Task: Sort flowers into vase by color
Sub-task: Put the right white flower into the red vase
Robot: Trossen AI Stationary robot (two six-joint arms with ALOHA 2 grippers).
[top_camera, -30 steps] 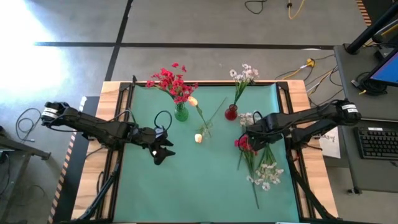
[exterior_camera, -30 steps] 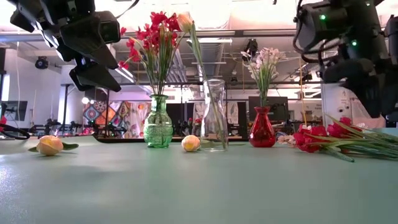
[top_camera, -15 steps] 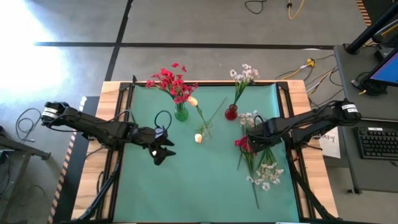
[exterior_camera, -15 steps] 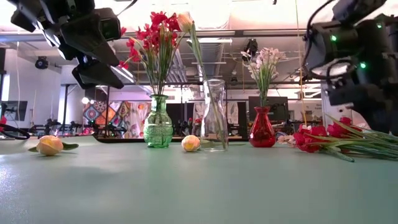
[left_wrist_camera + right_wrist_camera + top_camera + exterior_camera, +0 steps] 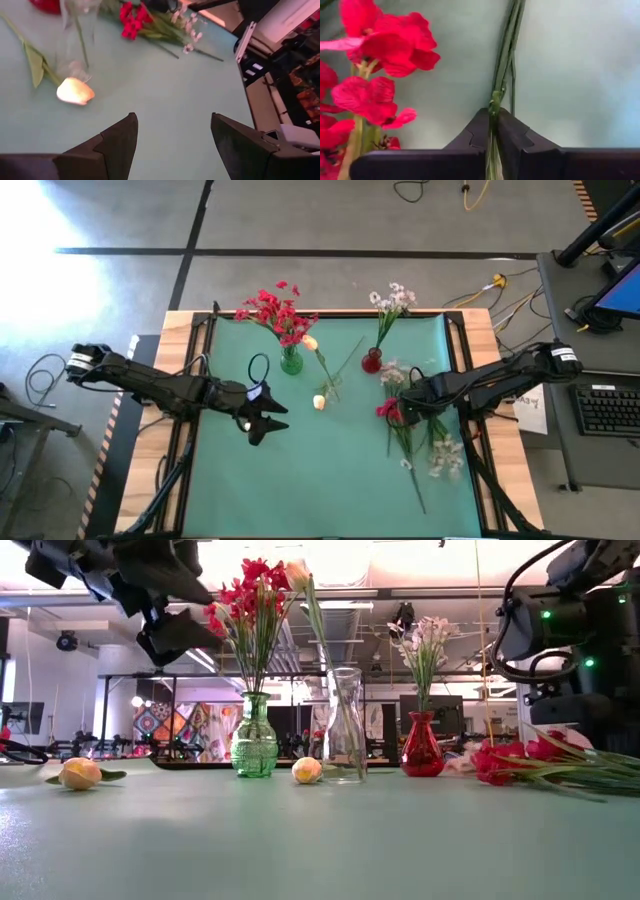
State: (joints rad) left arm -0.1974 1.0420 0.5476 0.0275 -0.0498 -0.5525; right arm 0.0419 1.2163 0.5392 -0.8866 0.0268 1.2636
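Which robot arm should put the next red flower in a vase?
Probably the right. The right gripper is already shut on green stems in the flower pile, while the left gripper hangs open and empty.

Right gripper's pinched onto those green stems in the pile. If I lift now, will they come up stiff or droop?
Probably droop: the stems are long and thin, pinched at one spot by the right gripper. The red blossoms look top-heavy, so that end may sag. Neighbouring stems lie bunched together and might drag along.

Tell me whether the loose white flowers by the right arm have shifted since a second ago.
Yes. In the high view the white flowers have slid toward the mat's right edge, farther from the red vase, as the right gripper closed on green stems.
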